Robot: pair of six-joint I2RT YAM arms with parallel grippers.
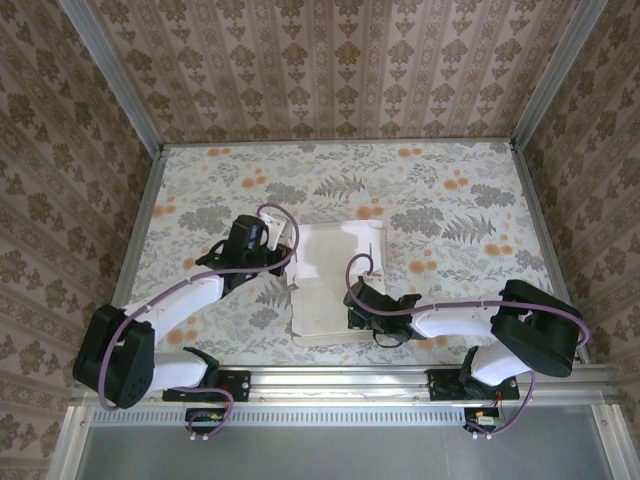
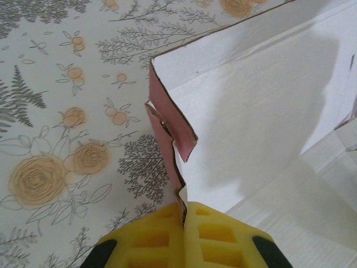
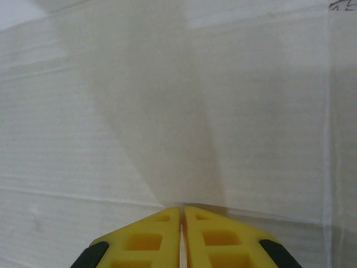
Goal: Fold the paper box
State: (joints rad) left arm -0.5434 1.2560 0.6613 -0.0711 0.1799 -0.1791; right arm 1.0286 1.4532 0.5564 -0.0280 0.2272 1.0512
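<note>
Pink on its outer face and off-white within, the thin card paper box [image 1: 335,290] lies opened out, pale side up, in the middle of the floral-patterned surface [image 1: 450,190], between the two arms. At its left edge the yellow-fingered left gripper [image 2: 184,215] is clamped on the card's rim, and a small pink tab [image 2: 175,131] stands turned up just beyond the fingertips. To do this step well, I judge that this hold needs to be firm and should raise the side wall along its scored line rather than drag or tear the thin edge. Further right, the yellow-fingered right gripper [image 3: 182,211] has its fingers drawn together, tips down on the pale panel beside a crease; nothing shows between them. It looks best used as a weight, pinning the base flat while the left wall rises. Counted: one paper box, one surface, two grippers, both narrow.
</note>
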